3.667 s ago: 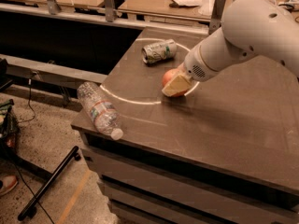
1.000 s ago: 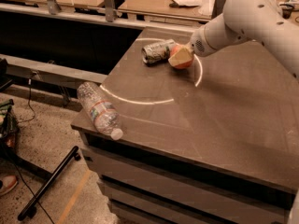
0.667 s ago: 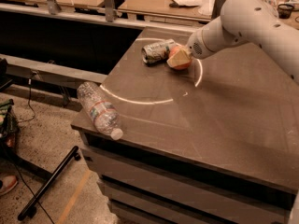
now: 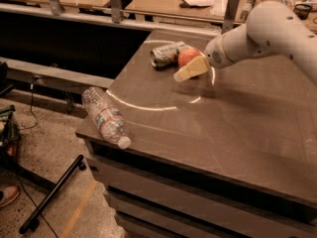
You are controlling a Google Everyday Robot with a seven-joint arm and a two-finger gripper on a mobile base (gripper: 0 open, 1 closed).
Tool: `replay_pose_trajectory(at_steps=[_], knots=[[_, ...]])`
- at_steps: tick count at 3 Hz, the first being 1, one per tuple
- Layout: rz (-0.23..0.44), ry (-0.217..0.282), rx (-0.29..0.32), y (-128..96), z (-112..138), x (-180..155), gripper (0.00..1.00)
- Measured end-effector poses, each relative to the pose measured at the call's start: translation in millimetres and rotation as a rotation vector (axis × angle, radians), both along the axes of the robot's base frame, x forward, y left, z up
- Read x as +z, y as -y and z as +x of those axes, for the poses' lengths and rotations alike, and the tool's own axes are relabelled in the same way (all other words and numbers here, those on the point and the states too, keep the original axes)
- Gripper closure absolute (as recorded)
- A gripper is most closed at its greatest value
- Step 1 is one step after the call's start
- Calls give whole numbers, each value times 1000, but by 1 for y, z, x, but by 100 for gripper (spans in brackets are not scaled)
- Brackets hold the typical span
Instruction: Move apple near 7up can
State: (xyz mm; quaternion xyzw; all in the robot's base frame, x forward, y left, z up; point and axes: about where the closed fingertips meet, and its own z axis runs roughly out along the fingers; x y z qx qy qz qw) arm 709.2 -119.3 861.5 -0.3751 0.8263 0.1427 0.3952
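Note:
The reddish-orange apple (image 4: 187,55) is on the dark table (image 4: 233,128), right beside the 7up can (image 4: 166,54), which lies on its side at the table's far left. My gripper (image 4: 184,66) reaches in from the right on the white arm (image 4: 262,31) and is open at the apple. Its cream near finger (image 4: 192,69) covers the apple's lower front; the far finger is hidden behind the apple. The apple and can look to be touching or almost touching.
A clear plastic bottle (image 4: 105,116) with a white cap lies at the table's front left corner, partly over the edge. A wooden bench (image 4: 163,1) with papers and clutter stands behind the table. A black stand leg (image 4: 54,195) crosses the floor at the left.
The gripper carried the apple from the table's middle almost straight back to the can. Over the last second it has moved a short way.

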Motion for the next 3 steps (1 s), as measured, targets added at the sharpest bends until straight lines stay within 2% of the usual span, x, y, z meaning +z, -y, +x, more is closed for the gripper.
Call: replay_pose_trajectory(at_steps=[1, 2, 3], knots=[[55, 48, -46, 44, -41, 16, 0], [59, 85, -69, 74, -74, 32, 0], [58, 88, -82, 84, -78, 33, 0]])
